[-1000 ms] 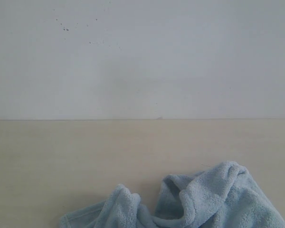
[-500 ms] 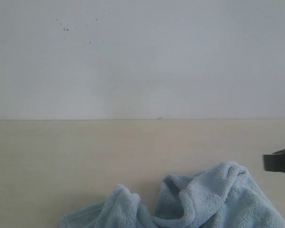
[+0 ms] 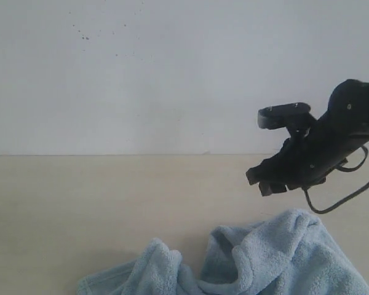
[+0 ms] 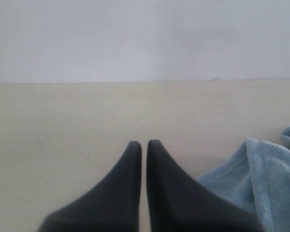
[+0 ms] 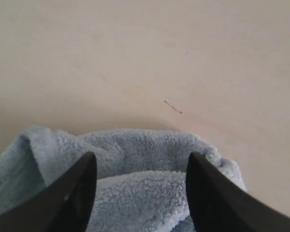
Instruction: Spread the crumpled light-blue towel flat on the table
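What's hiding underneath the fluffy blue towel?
Only the pale table shows around the crumpled towel, which lies on it. Whatever is beneath its bunched folds is covered, so I cannot tell if anything else hides there.

The table (image 3: 80, 209) is a wide, pale cream surface with a faint wood look, smooth and flat, running back to a straight edge against the white-grey wall (image 3: 172, 74). A light-blue towel (image 3: 277, 258) lies crumpled on its near part, mostly right of the middle, bunched into soft folds and humps. Near the towel's far edge, a short thin dark mark (image 5: 173, 107) shows on the bare surface.
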Motion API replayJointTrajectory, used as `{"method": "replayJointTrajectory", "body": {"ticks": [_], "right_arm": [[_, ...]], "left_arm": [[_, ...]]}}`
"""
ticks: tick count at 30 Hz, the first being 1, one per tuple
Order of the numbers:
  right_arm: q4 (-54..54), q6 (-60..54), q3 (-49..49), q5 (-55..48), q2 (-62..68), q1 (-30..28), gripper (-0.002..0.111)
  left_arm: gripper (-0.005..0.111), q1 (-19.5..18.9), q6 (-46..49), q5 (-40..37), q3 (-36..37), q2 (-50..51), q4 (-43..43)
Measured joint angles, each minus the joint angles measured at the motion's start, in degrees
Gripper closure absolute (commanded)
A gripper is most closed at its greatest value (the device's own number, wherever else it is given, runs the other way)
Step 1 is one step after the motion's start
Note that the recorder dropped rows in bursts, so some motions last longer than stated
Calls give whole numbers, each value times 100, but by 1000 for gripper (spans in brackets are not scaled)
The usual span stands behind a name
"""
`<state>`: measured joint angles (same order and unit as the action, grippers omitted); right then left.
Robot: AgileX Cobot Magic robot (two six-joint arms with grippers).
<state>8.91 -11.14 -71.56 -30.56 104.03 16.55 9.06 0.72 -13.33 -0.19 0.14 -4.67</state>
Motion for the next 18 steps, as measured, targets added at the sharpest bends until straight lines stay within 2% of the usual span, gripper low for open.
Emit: {"method": "replayJointTrajectory", "body": {"ticks": [11,12,15,16,17,18], "right_arm": [[-947,300,-79,-558,732,0,57],[-986,311,-79,-663,754,0,61],[-1064,370,-79,-933,767,0,90],[-1064,377,-79,-989,767,0,104],[-1064,390,-60,-1020,739,0,108],[-1064,390,-5,-1020,701,0,106]], "left_arm": [[103,0,0,0,0,0,0],[103,0,0,0,0,0,0],[103,0,0,0,0,0,0],[103,0,0,0,0,0,0],[103,0,0,0,0,0,0],[103,0,0,0,0,0,0]]}}
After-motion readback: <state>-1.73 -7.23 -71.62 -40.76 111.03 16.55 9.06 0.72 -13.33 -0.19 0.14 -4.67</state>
